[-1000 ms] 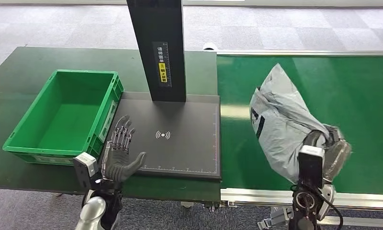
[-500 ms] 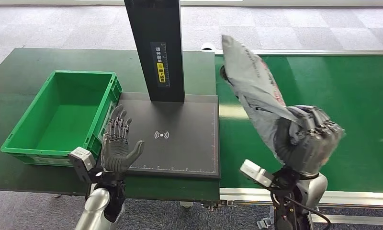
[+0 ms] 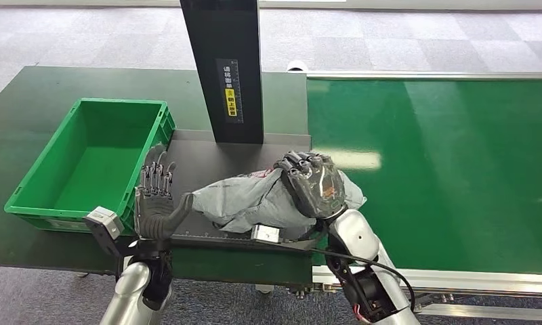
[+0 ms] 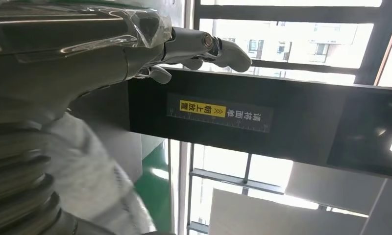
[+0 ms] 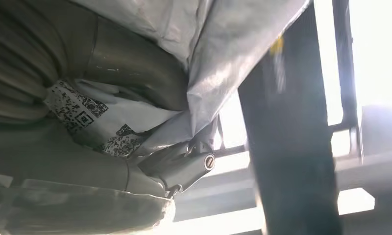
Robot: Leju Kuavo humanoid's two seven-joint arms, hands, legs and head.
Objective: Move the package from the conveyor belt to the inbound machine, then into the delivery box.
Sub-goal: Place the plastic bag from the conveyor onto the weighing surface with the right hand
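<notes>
A crumpled grey plastic package [image 3: 251, 200] lies across the black scan plate of the inbound machine [image 3: 285, 149]. My right hand [image 3: 310, 184] grips its right end from above. In the right wrist view the package [image 5: 199, 44] with its printed label presses against that hand's fingers [image 5: 177, 169]. My left hand [image 3: 156, 201] stands upright and open at the plate's left edge, just left of the package, between it and the green delivery box [image 3: 92, 162]. In the left wrist view the grey bag [image 4: 93, 181] lies beside the left hand's fingers [image 4: 204, 46].
The machine's black post [image 3: 227, 68] with a yellow label rises at the back of the plate. The green conveyor belt [image 3: 444, 162] stretches to the right, with a metal rail along its front. The delivery box has nothing inside. Carpet floor lies beyond the table.
My right hand has swung the package left off the conveyor belt and down onto the scan plate. The left hand shifted slightly left and stays open.
</notes>
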